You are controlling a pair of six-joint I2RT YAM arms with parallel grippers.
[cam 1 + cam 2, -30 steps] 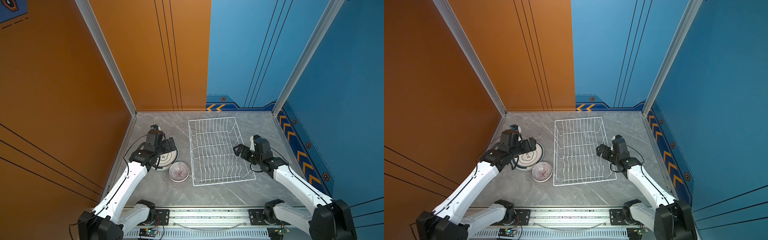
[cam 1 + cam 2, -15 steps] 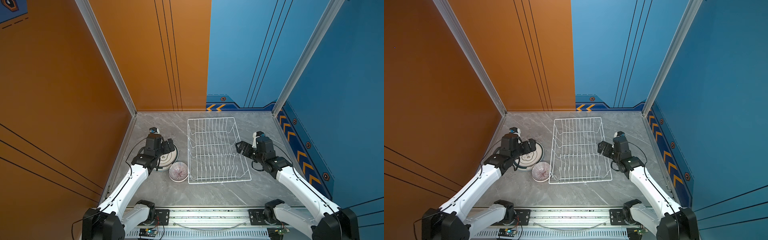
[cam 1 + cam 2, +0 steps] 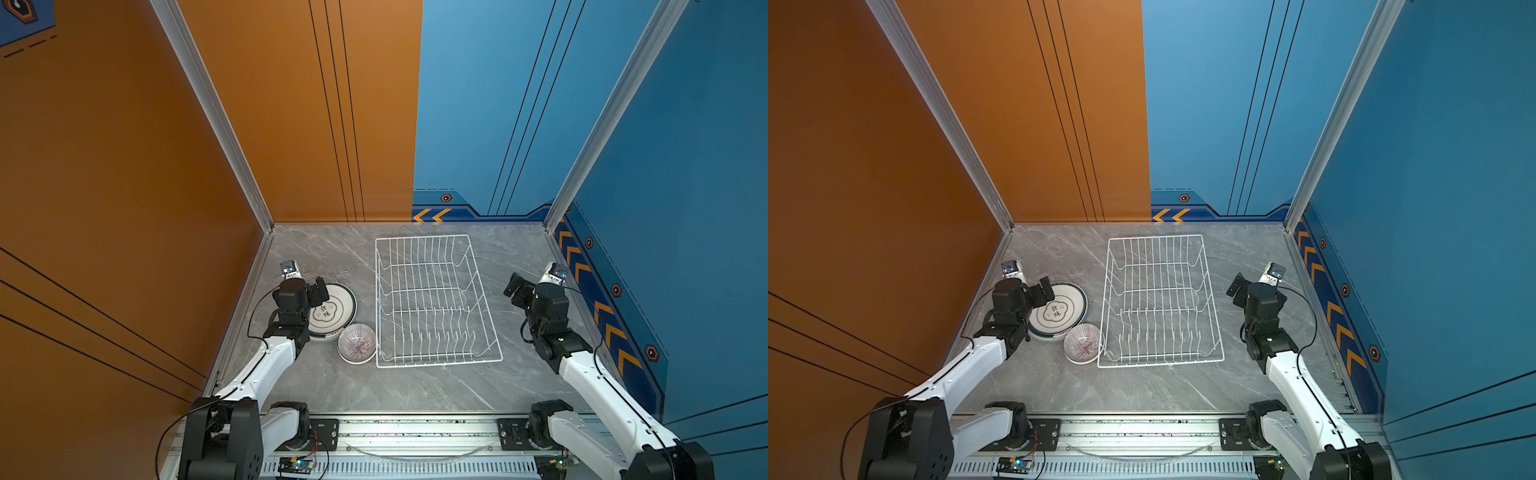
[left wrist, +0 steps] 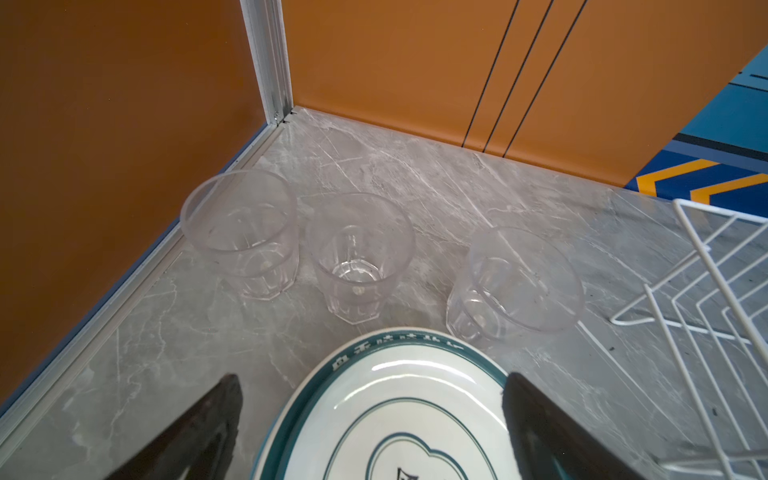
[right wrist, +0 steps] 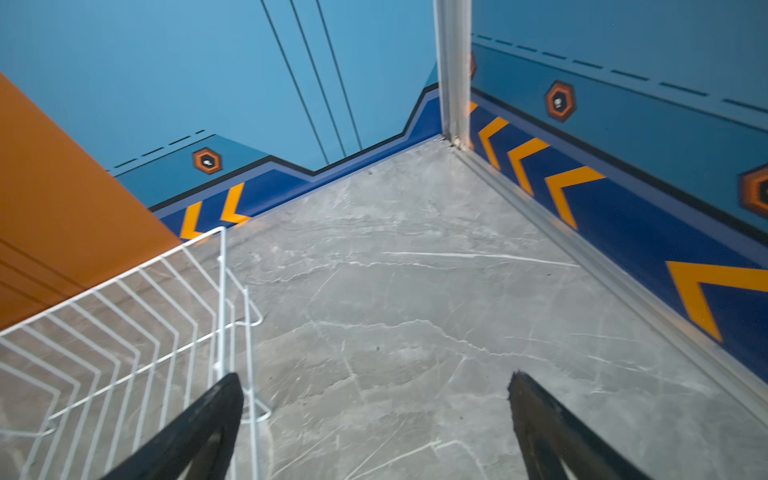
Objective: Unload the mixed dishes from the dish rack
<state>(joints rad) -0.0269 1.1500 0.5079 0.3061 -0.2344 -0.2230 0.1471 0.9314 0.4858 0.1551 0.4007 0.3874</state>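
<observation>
Dish rack point(image 3: 436, 365) mid-bench, empty. Plate point(image 3: 337, 312), ribbed bowl point(image 3: 356, 343) and three glasses point(image 4: 359, 253) sit off its left side, nearer the left gripper point(image 3: 319, 291): jaws spread, above plate's far rim. Right gripper point(image 3: 515, 286), jaws spread, empty, off rack's right side. Nothing loaded yet.

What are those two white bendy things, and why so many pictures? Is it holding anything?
Those are two robot arms, each ending in a black pincer called a gripper. Two pictures look down from above on the whole grey marble-patterned table; two come from small cameras on the arms' wrists. On the table stands a white wire dish rack with nothing in it. Beside it lie a white round plate with a dark teal rim and a white bowl with fine dark lines. The left wrist view also shows three small clear glasses, standing upright. The left gripper hangs over the plate, the right gripper beside the rack. Both are open and hold nothing.
</observation>
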